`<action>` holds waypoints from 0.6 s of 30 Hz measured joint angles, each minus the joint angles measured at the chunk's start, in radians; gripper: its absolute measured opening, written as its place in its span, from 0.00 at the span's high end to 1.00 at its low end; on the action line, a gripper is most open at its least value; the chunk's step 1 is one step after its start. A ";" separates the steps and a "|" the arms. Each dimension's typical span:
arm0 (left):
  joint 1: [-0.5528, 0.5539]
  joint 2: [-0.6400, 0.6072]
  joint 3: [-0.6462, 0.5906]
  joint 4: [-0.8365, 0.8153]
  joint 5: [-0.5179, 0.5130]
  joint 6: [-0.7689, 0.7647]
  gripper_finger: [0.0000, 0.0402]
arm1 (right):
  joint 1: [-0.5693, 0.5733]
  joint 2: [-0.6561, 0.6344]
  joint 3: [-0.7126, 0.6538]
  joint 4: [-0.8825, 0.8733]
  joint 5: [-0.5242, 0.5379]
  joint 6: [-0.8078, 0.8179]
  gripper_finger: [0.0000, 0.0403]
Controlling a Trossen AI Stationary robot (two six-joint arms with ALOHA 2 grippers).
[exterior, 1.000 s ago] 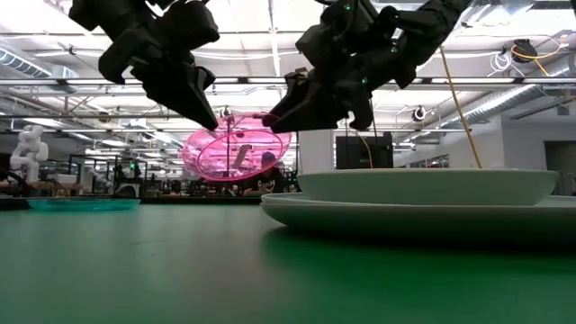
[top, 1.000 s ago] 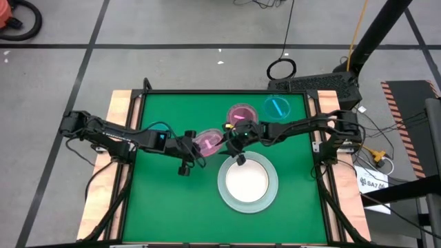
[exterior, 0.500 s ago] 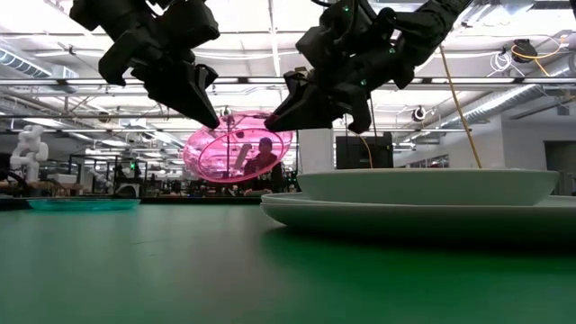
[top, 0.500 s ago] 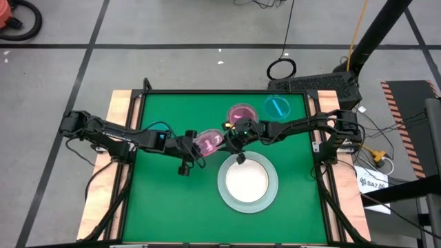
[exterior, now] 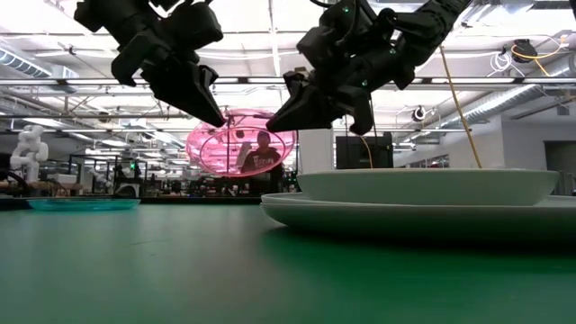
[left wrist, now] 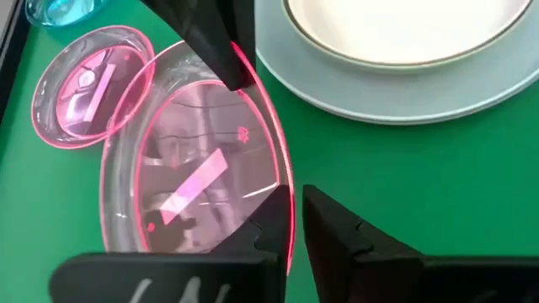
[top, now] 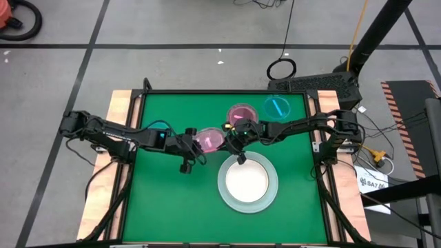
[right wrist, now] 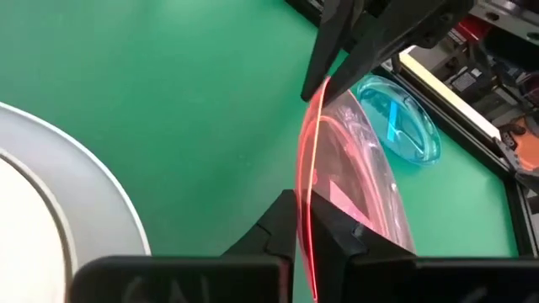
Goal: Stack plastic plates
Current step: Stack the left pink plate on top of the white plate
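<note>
**Pink plate between both grippers above the table**

We see a clear pink plate (top: 209, 140) lifted off the green table (top: 165, 200), tilted on edge near the table's middle. The left gripper (top: 195, 144) is starting to let go of its left rim, fingers slightly open around it; the right gripper (top: 228, 136) pinches the opposite rim. A second pink plate (top: 240, 114) lies flat farther back, just beside a teal plate (top: 277, 107) to its right. Nearer us, right of centre, a white plate (top: 247, 181) sits inside a large grey plate (top: 272, 193)
</note>
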 joint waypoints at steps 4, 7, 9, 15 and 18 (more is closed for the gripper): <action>-0.001 0.000 0.000 -0.002 0.000 -0.010 0.84 | 0.000 0.000 0.000 0.000 0.001 0.000 0.97; 0.000 0.000 0.000 -0.003 0.000 -0.019 0.78 | 0.000 0.000 0.000 -0.009 0.006 0.000 0.97; -0.001 -0.005 0.000 -0.007 0.000 -0.019 0.75 | 0.000 -0.007 0.001 -0.028 0.034 -0.003 0.97; -0.001 -0.049 0.000 -0.028 -0.069 -0.010 0.64 | 0.000 -0.062 0.001 -0.127 0.114 -0.023 0.97; -0.002 -0.092 0.000 -0.043 -0.123 0.007 0.59 | 0.003 -0.112 0.001 -0.202 0.120 -0.009 0.97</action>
